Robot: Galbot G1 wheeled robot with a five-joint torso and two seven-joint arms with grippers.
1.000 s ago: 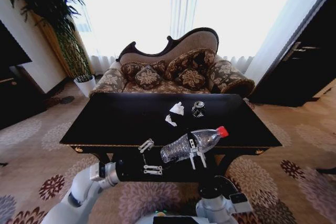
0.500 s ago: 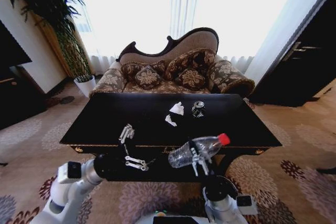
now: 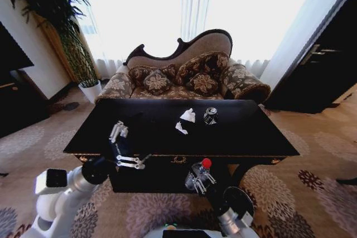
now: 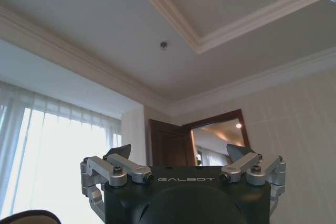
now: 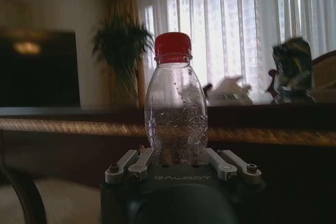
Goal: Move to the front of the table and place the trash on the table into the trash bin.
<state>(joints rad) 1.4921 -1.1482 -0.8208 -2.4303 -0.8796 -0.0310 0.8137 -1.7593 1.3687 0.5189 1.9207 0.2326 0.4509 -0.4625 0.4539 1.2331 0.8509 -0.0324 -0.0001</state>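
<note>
From the head camera I have the table (image 3: 139, 132) squarely ahead, its glossy black top and gold-trimmed front edge facing me. Three bits of trash sit near the middle of the table, toward its far edge: the crushed can (image 3: 210, 116) to the right, the crumpled tissue (image 3: 188, 115) just beside it on the left, and the small paper scrap (image 3: 181, 128) a little nearer to me than the tissue. They lie close together but apart from one another.

My right gripper (image 3: 199, 182) is low in front of the table's front edge, below the level of the top, and its jaws are clenched around a clear plastic bottle (image 3: 198, 175) with a red cap, held upright. In the right wrist view the bottle (image 5: 175, 111) rises straight from the jaws, with the table's front edge running behind it and the tissue (image 5: 228, 88) and can (image 5: 292, 66) visible on top beyond it.

My left gripper (image 3: 125, 146) is raised near the front left corner of the table, over its front edge, with the jaws released and spread wide, grasping nothing. The left wrist view looks up at the ceiling, and there the left gripper (image 4: 178, 157) shows its two fingers well apart.

Behind the table stands a patterned sofa (image 3: 184, 76) with cushions.
</note>
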